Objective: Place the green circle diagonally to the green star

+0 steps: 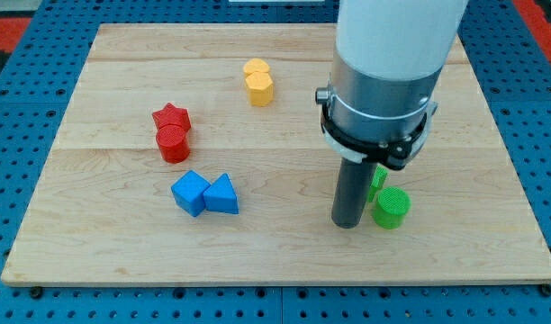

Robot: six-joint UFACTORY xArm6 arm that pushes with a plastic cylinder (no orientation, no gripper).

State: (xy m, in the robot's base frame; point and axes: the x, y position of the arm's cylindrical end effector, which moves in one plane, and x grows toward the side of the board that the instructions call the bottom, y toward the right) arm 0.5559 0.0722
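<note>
The green circle (392, 208), a short cylinder, stands on the wooden board (275, 261) at the view's lower right. The green star (378, 179) is just above and to the left of it, touching or nearly touching it, and is mostly hidden behind my rod and its collar. My tip (347, 223) rests on the board just left of the green circle, a small gap apart, and below-left of the green star.
A yellow pair, a heart-like block (256, 67) and a hexagon (259, 88), sits at top centre. A red star (171, 117) and red cylinder (174, 143) sit at the left. A blue cube (190, 193) and blue triangle (222, 194) sit below them.
</note>
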